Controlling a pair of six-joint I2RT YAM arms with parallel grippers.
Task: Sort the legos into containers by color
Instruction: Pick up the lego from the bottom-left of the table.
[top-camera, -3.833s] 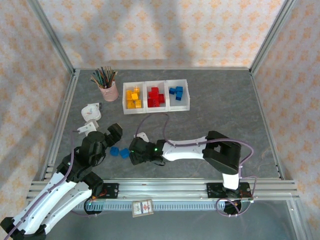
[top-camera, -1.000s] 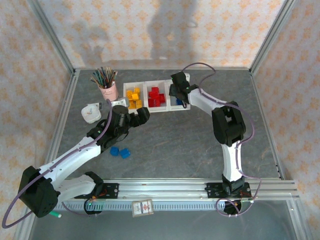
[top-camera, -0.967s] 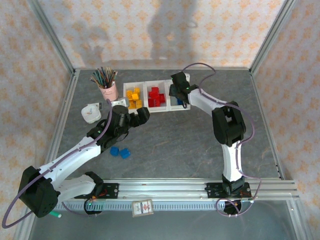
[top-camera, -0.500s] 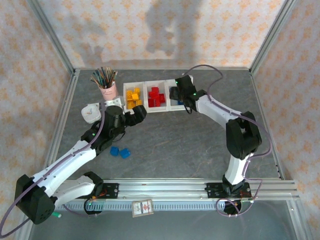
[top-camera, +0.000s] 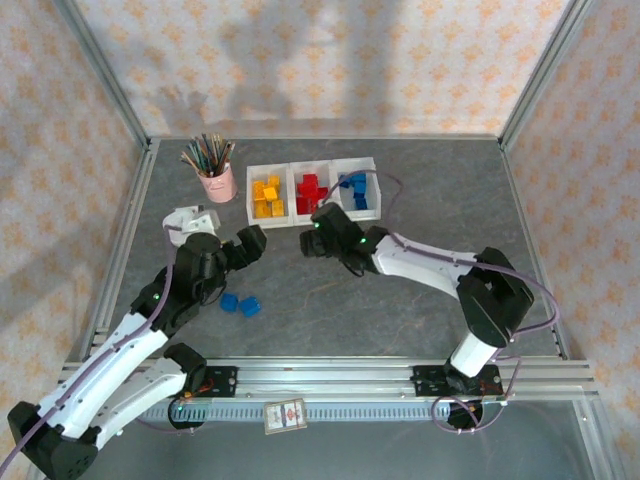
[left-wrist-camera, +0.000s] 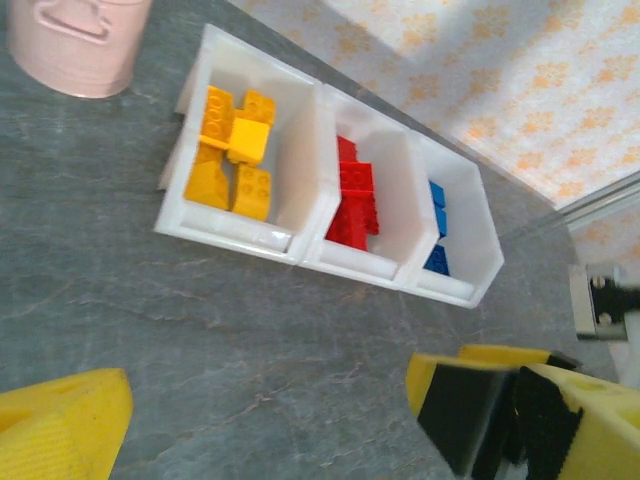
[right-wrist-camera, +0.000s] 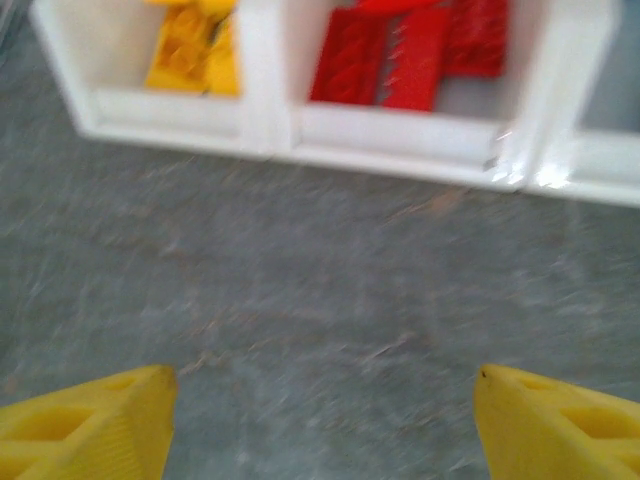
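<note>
Three joined white containers (top-camera: 249, 195) stand at the back: yellow legos (top-camera: 265, 195) in the left one, red legos (top-camera: 311, 192) in the middle, blue legos (top-camera: 352, 184) in the right. Two blue legos (top-camera: 239, 303) lie loose on the table near my left arm. My left gripper (top-camera: 250, 243) hovers open and empty in front of the containers (left-wrist-camera: 300, 245), above and behind the loose bricks. My right gripper (top-camera: 316, 232) is open and empty just in front of the middle container (right-wrist-camera: 400, 150), over bare table. Its yellow fingertips (right-wrist-camera: 90, 415) stand wide apart.
A pink cup of pencils (top-camera: 214, 176) stands left of the containers, also in the left wrist view (left-wrist-camera: 80, 40). A white object (top-camera: 185, 222) lies near the left wall. A card (top-camera: 285, 415) sits on the front rail. Metal frame rails edge the table.
My right gripper has left the blue container, moved down-left to in front of the middle one, and opened wider. The left gripper has drawn back from the containers toward the near side.
</note>
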